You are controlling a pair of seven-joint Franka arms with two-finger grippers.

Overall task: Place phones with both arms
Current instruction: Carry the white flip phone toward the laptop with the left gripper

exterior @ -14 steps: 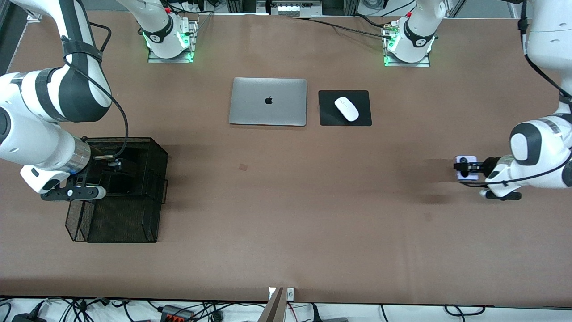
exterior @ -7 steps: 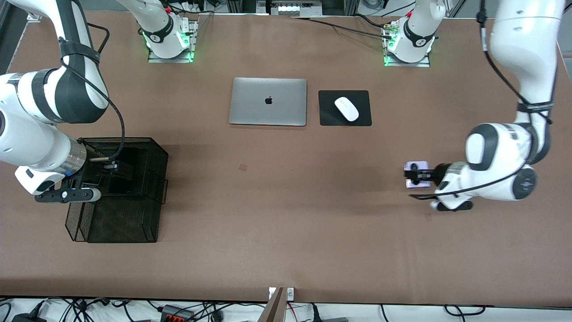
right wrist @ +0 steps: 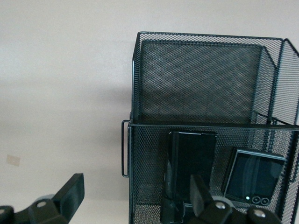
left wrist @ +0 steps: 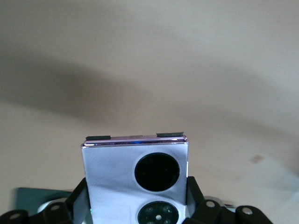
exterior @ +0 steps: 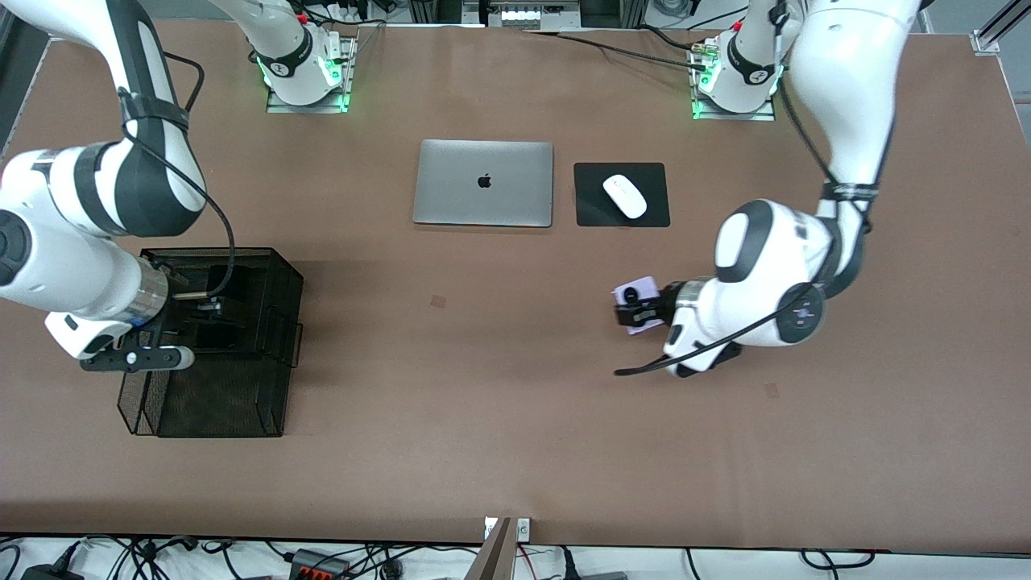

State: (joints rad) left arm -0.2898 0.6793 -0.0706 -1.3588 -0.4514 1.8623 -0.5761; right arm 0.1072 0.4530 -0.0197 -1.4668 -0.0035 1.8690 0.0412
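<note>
A squarish lavender-white phone [exterior: 639, 287] with two black camera circles is clamped in my left gripper [exterior: 631, 311], which is shut on it above the bare table, nearer the front camera than the mouse pad. In the left wrist view the phone [left wrist: 117, 172] sits between the black fingers [left wrist: 195, 193]. My right gripper [exterior: 212, 309] hangs open over the black mesh basket [exterior: 282, 270]. In the right wrist view a longer black phone [right wrist: 189, 163] and a squarish black phone [right wrist: 252, 177] stand inside the basket [right wrist: 205, 37], and the right gripper [right wrist: 135, 198] straddles its wall.
A shut silver laptop [exterior: 483, 183] and a white mouse [exterior: 625, 196] on a black pad [exterior: 592, 211] lie farther from the front camera, near the arm bases. Bare brown table stretches between the basket and the left gripper.
My left arm has carried the lavender phone from its own end of the table toward the middle. The right gripper has stayed open over the basket, shifting only slightly.
</note>
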